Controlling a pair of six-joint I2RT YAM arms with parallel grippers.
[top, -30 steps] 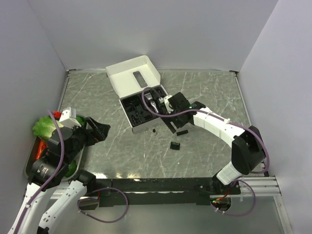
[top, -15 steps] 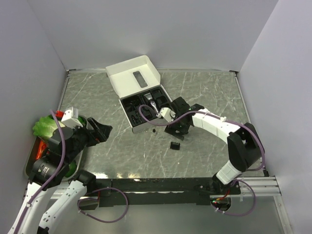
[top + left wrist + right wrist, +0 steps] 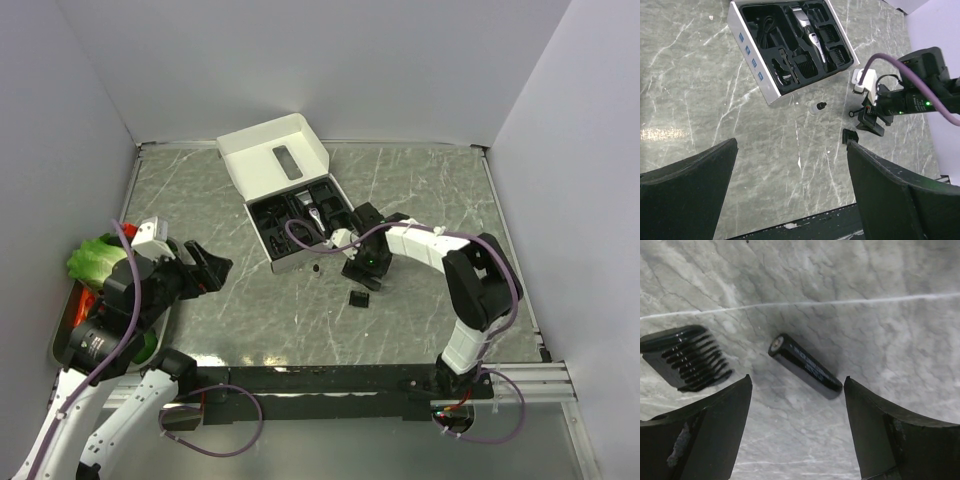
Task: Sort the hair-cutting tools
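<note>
Right wrist view: the right gripper (image 3: 797,382) points down at the marble-patterned table (image 3: 880,280) with its jaws open, and a short black cylinder (image 3: 805,370) with pale lettering lies flat between them, slanting from upper left to lower right. Neither finger touches it; it sits a little nearer the right-hand finger (image 3: 890,435) in the frame. A black comb attachment (image 3: 687,357) lies outside the jaws at the left of the frame, teeth toward the lower right, apart from the cylinder. In the left wrist view the left gripper (image 3: 790,145) is held high with its jaws spread wide and nothing between them. Beyond it, at the top of that frame, the white box (image 3: 755,75) stands open, and the hair clipper (image 3: 807,27) lies in its black insert among other black pieces. A small bottle (image 3: 816,106) with a black cap lies on the table just below the box's lower corner, between the box and the right gripper. In the top external view bare table spreads to the right of the right arm and across the lower middle of the frame. The box lid (image 3: 275,165) leans toward the back wall, and a metal tray (image 3: 62,330) holding something green sits at the left edge beside the left arm.
</note>
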